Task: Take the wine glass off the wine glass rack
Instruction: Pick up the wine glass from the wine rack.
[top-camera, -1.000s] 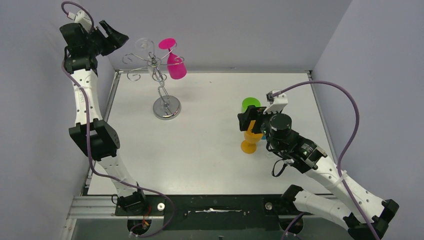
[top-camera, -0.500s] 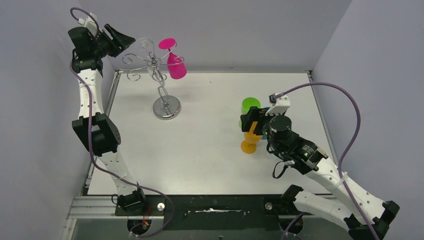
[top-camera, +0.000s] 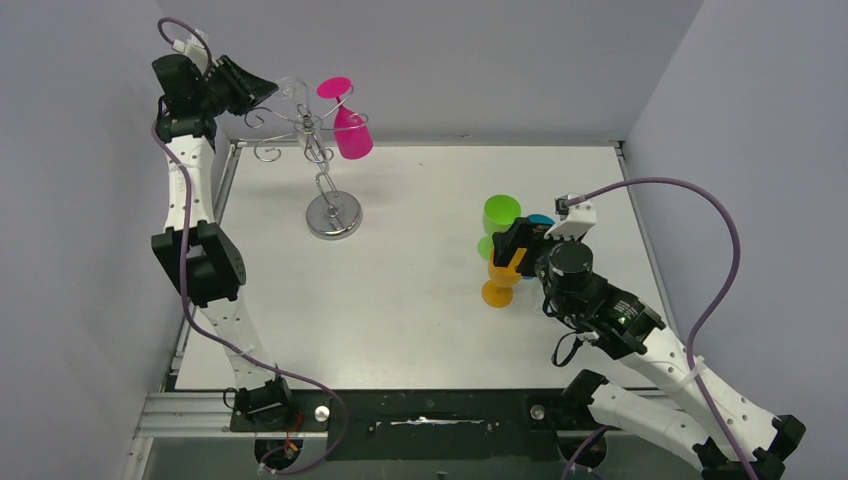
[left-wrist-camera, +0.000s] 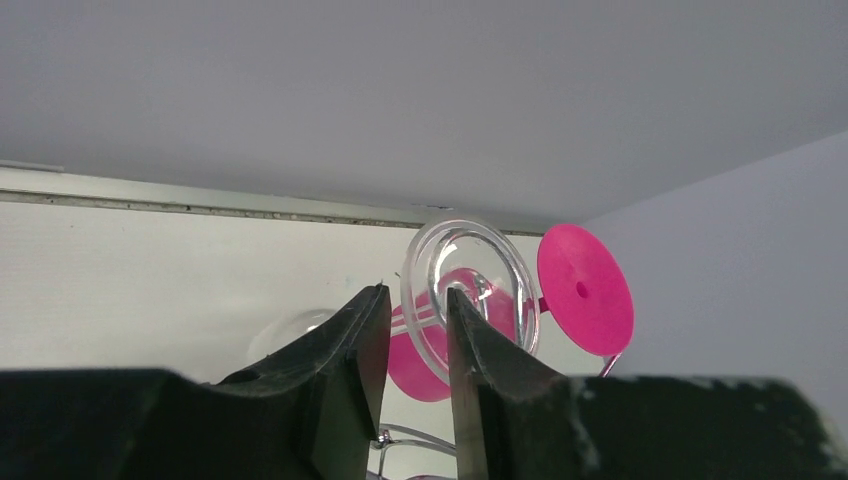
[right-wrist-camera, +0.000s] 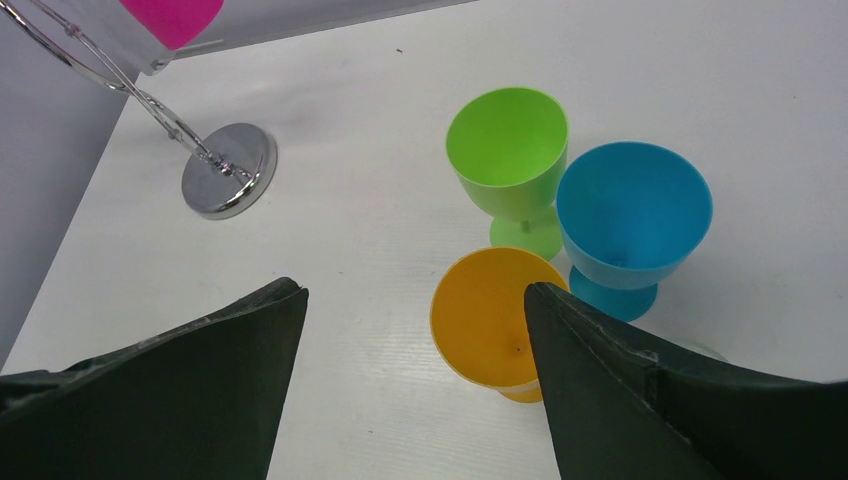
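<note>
The clear wine glass (left-wrist-camera: 480, 270) hangs upside down from the scroll arms of the rack (top-camera: 334, 216) at the far left of the worktop (top-camera: 420, 330), its round foot uppermost. The left tool (left-wrist-camera: 416, 293) sits at that foot with its jaws drawn narrow about the rim; the wrist view does not show whether they already bite on it.

A hold on so slick an edge is likely weak, so the glass may swivel or slip out once moved and drop to the worktop. The stem probably has to slide outward along the wire before it comes free. A straight pull upward would likely snag the glass on the scroll and tip the light rack over on its round base.

The pink glass (top-camera: 352, 135) hangs just beside it on the right, so a jolt to the rack could shake that loose too.

The right tool (right-wrist-camera: 412, 290) gapes wide and empty above the orange cup (right-wrist-camera: 490, 335), near the green cup (right-wrist-camera: 507, 140) and the blue cup (right-wrist-camera: 632, 215). It is well apart from the rack and looks harmless unless it dips.
</note>
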